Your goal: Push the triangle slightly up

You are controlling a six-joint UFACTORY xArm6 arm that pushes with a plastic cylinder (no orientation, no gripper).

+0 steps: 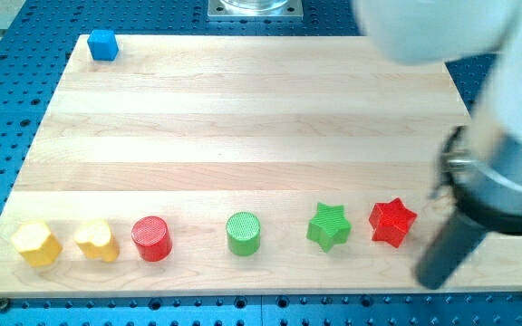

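No triangle block shows in the camera view; the arm hides part of the board's right side. My tip (430, 279) rests near the board's bottom right, just right of and below the red star (392, 222), with a small gap between them. The green star (329, 225) lies left of the red star. Along the same bottom row, going left, are a green cylinder (243, 234), a red cylinder (151, 238), a yellow heart (96, 240) and a yellow hexagon-like block (35, 243).
A blue cube (103, 44) sits at the wooden board's (243, 118) top left corner. The large white and grey arm body (506, 136) covers the view's right side. A blue perforated table surrounds the board.
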